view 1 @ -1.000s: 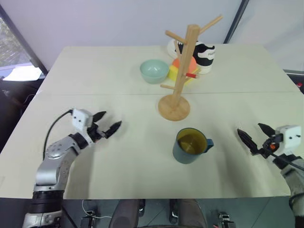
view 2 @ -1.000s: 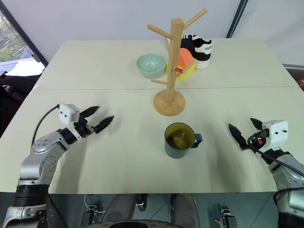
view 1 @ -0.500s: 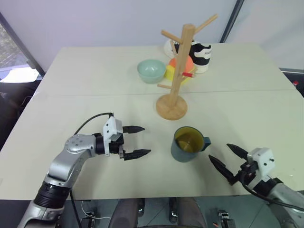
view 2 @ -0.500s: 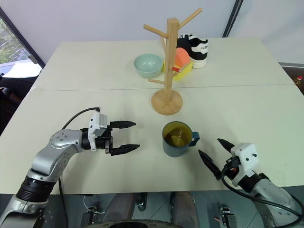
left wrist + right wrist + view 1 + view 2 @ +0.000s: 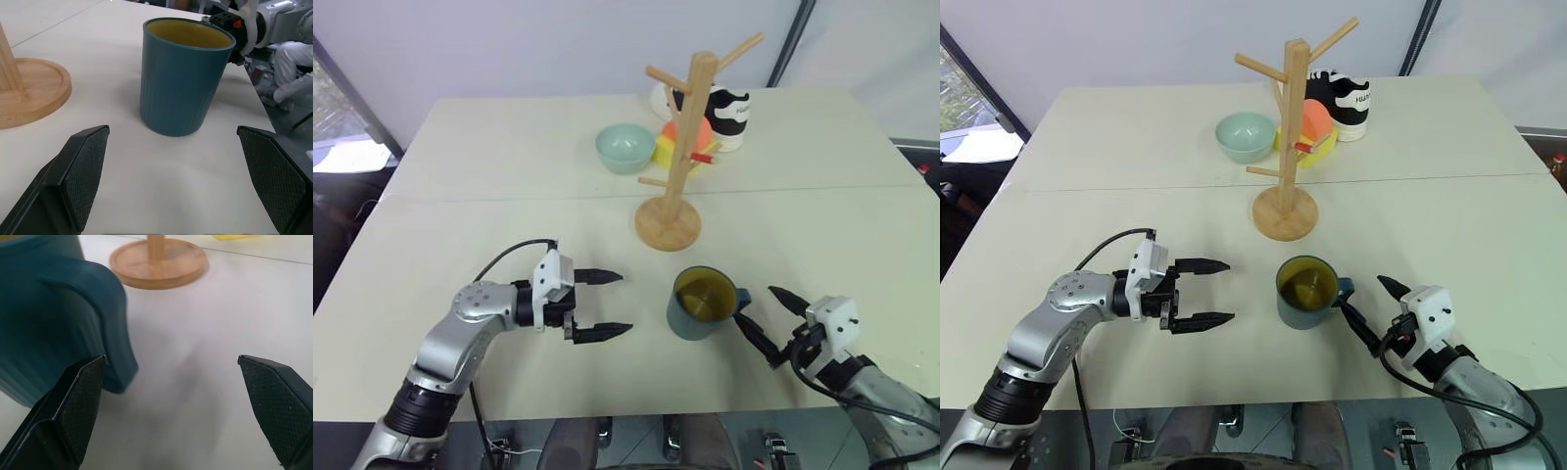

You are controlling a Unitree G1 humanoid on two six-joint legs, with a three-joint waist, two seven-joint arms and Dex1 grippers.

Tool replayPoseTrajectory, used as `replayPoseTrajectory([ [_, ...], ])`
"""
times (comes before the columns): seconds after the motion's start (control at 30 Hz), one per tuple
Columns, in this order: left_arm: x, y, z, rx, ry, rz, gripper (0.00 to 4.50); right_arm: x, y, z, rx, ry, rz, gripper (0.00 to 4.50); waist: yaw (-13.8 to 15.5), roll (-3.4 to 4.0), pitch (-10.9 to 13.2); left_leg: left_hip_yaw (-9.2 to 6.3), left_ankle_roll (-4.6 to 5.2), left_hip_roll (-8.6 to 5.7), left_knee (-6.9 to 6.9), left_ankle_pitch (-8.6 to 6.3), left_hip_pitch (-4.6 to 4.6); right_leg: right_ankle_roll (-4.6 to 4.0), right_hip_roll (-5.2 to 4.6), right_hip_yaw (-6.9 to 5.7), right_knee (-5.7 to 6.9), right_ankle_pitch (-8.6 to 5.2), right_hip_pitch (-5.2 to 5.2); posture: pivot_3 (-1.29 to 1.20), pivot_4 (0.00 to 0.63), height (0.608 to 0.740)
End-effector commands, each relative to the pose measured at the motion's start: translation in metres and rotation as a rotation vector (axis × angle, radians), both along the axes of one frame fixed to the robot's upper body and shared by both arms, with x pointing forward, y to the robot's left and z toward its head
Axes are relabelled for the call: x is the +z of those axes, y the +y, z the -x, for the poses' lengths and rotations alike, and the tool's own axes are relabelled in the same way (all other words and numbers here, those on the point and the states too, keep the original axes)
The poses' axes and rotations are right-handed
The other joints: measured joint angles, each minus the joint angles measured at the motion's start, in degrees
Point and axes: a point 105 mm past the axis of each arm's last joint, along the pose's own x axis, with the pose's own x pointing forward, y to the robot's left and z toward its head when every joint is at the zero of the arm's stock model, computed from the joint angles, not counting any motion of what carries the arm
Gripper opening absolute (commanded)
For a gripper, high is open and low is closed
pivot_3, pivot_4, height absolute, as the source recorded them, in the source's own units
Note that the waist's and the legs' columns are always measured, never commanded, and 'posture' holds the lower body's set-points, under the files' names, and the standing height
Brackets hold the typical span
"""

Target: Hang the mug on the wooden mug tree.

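Mug stood upright on your table, just in front of the wooden mug tree.
Your left gripper pointed at it with fingers spread wide. Your right gripper was spread too, one finger right beside the mug's small handle.
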Motion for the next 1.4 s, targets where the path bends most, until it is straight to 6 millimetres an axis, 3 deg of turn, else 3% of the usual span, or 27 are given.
replayPoseTrajectory([
  [0.03, 0.007, -0.003, 0.005, -0.023, -0.045, 0.01, 4.5, 0.005, 0.001, -0.002, 0.005, -0.038, 0.004, 4.47, -0.05, 0.0, 0.0, 0.0, 0.0, 0.0, 0.0, 0.0, 0.01, 0.0, 0.0, 0.0, 0.0, 0.0, 0.01, 0.0, 0.15, 0.732],
  [0.23, 0.007, -0.003, 0.004, -0.013, -0.053, 0.012, 4.5, 0.003, 0.008, -0.014, 0.011, -0.052, -0.011, 4.47, -0.17, -0.01, 0.01, 0.03, -0.01, 0.09, 0.0, -0.01, 0.29, 0.16, 0.01, -0.01, -0.05, -0.1, 0.27, 0.0, 0.15, 0.732],
  [0.3, 0.007, -0.003, 0.004, -0.008, -0.056, 0.012, 4.5, 0.003, 0.01, -0.017, 0.016, -0.057, -0.027, 3.97, -0.14, -0.01, 0.01, 0.04, -0.01, 0.13, 0.0, -0.01, 0.3, 0.16, 0.02, -0.02, -0.06, -0.1, 0.27, 0.0, 0.15, 0.732],
  [0.33, 0.007, -0.003, 0.004, -0.005, -0.057, 0.012, 4.5, 0.003, 0.011, -0.018, 0.021, -0.056, -0.032, 3.68, -0.13, -0.01, 0.0, 0.04, -0.01, 0.13, 0.0, -0.01, 0.3, 0.16, 0.02, -0.03, -0.06, -0.09, 0.27, 0.0, 0.15, 0.732],
  [0.57, 0.009, 0.0, 0.003, 0.017, -0.063, 0.01, 4.5, 0.003, 0.018, -0.017, 0.068, -0.049, -0.073, 0.06, -0.07, -0.02, 0.0, 0.08, 0.03, 0.13, 0.0, -0.03, 0.29, 0.0, 0.02, -0.03, -0.09, 0.0, 0.28, 0.0, 0.15, 0.732],
  [0.77, 0.011, 0.001, 0.003, 0.039, -0.067, 0.007, 4.5, 0.02, 0.021, -0.02, 0.135, -0.097, 0.042, 0.06, -0.12, -0.02, 0.0, 0.1, 0.03, 0.14, 0.04, -0.03, 0.3, 0.02, 0.04, -0.03, -0.07, 0.0, 0.28, 0.0, 0.15, 0.732],
  [0.97, 0.015, 0.006, -0.007, 0.081, -0.096, 0.003, 4.5, 0.078, 0.02, -0.042, 0.24, -0.267, 0.386, 0.06, -0.06, -0.03, 0.02, 0.23, 0.03, 0.22, 0.2, -0.03, 0.3, 0.19, -0.01, -0.08, -0.07, -0.03, 0.28, 0.0, 0.15, 0.732],
  [1.1, 0.026, 0.007, -0.017, 0.113, -0.13, 0.032, 4.5, 0.134, 0.018, -0.07, 0.256, -0.384, 0.606, 0.06, -0.07, 0.03, 0.09, 0.24, 0.02, 0.35, 0.37, -0.03, 0.26, 0.15, 0.02, -0.23, -0.06, -0.01, 0.32, 0.0, 0.15, 0.732],
  [1.4, 0.048, 0.002, -0.024, 0.163, -0.161, 0.13, 4.5, 0.173, 0.027, -0.106, 0.289, -0.452, 0.767, 0.06, -0.16, -0.33, 0.02, 0.39, 0.5, 0.34, 0.66, -0.32, 0.04, -0.01, -0.03, -0.29, -0.09, 0.14, 0.29, 0.0, 0.15, 0.732],
])
